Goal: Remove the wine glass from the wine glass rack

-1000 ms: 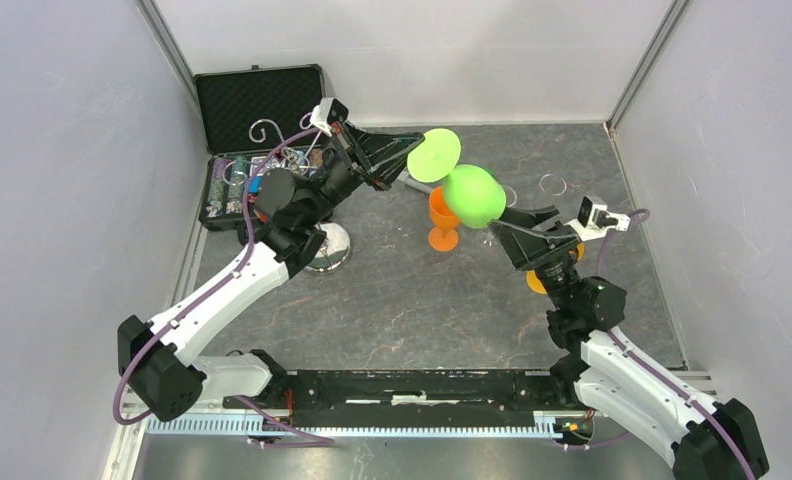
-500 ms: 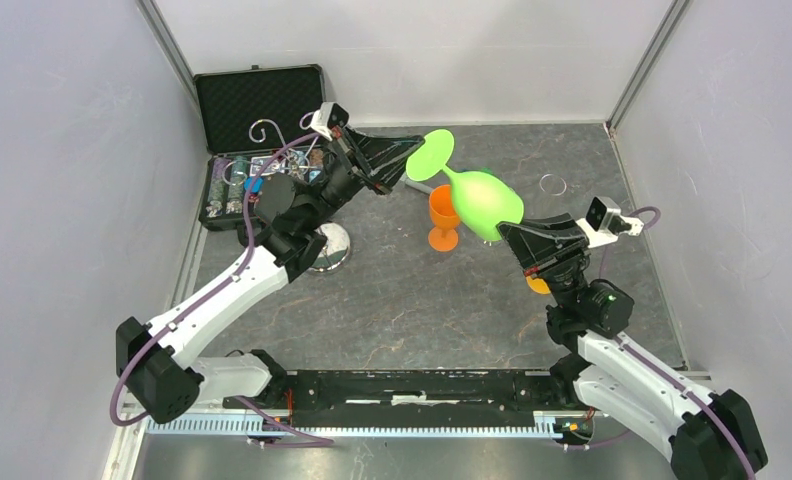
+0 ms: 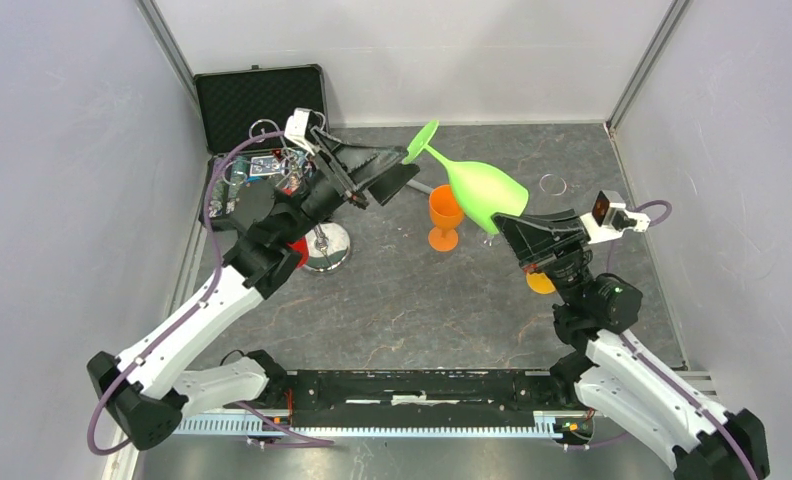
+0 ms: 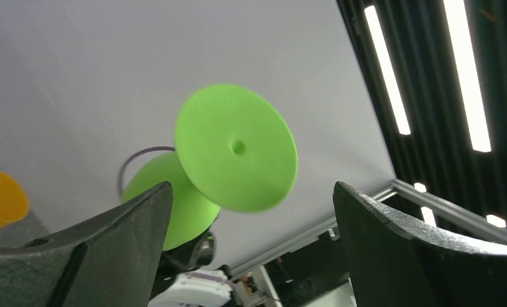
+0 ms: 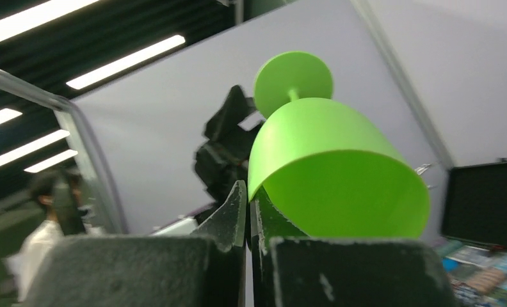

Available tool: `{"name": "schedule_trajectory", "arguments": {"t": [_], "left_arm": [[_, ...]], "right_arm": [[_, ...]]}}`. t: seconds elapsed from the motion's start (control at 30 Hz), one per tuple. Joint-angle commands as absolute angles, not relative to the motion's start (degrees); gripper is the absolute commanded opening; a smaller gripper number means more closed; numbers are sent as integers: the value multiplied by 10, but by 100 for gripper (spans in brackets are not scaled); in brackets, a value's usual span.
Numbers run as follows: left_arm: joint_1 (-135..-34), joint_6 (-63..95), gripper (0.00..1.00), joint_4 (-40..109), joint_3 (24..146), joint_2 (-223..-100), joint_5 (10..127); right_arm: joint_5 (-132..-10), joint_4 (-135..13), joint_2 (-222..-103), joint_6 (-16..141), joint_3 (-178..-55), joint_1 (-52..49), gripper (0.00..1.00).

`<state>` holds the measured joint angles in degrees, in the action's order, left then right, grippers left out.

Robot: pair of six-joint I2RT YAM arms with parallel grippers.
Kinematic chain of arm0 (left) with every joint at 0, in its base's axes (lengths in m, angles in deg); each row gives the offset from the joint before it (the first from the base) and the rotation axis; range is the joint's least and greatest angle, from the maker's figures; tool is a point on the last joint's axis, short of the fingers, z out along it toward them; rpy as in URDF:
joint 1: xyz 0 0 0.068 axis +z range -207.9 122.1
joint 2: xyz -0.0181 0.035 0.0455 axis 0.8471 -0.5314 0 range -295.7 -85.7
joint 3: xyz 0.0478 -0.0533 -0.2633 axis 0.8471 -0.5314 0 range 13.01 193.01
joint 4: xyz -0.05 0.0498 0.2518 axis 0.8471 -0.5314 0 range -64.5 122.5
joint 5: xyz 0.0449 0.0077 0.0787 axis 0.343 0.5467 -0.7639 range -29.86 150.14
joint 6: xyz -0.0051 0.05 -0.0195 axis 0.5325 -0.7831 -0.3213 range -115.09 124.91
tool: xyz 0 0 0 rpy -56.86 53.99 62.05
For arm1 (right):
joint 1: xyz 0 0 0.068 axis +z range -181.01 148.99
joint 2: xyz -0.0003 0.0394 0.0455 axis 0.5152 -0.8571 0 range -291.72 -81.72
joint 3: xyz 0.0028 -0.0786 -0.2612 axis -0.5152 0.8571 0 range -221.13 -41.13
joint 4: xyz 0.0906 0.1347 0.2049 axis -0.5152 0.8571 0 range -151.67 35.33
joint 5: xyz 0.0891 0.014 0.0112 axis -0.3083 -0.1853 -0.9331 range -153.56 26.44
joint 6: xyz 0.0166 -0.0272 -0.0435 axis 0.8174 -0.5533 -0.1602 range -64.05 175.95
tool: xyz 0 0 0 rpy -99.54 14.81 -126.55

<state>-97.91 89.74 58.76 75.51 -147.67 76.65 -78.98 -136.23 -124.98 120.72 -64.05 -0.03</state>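
Note:
A green wine glass (image 3: 482, 192) hangs in the air over the table, tilted, with its foot pointing up and left. My right gripper (image 3: 498, 224) is shut on the bowl's rim (image 5: 328, 166), one finger inside and one outside. My left gripper (image 3: 404, 172) stands open just left of the glass's foot (image 4: 238, 157), which floats free between and beyond its fingers. The wine glass rack (image 3: 329, 250), a silver stand with a round disc base, is behind my left arm, which hides much of it. A curled hook (image 3: 262, 128) shows above.
An orange wine glass (image 3: 445, 215) stands upright on the table under the green one. Another orange object (image 3: 540, 284) sits behind my right arm. An open black foam-lined case (image 3: 257, 100) with small items lies at the back left. A clear ring (image 3: 552, 184) lies at the back right.
My left gripper has opened and let go of the glass's foot. My right gripper has shut on the bowl's rim, and the glass has tilted further.

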Motion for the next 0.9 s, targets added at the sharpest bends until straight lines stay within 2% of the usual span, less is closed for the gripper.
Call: {"name": "schedule_trajectory", "arguments": {"t": [0.0, 0.07, 0.2, 0.33, 0.43, 0.67, 0.87], "left_arm": [[-980, 673, 99, 479, 749, -1436, 774], [-980, 562, 100, 388, 769, -1430, 800], [-980, 388, 100, 204, 798, -1403, 756], [-980, 282, 100, 131, 800, -1358, 727], [-980, 237, 100, 104, 800, -1335, 714], [-980, 205, 100, 105, 784, -1302, 684], [-980, 206, 100, 112, 770, -1296, 676]], "right_arm": [[-779, -1106, -1197, 1052, -737, -3, 0], [-748, -942, -1174, 966, -780, -3, 0], [-711, -703, -1160, 863, -861, -3, 0], [-754, -471, -1200, 757, -958, -3, 0], [-816, -356, -1224, 674, -993, -3, 0], [-917, -248, -1238, 541, -993, -3, 1], [-870, -197, -1260, 506, -1004, -3, 0]]}}
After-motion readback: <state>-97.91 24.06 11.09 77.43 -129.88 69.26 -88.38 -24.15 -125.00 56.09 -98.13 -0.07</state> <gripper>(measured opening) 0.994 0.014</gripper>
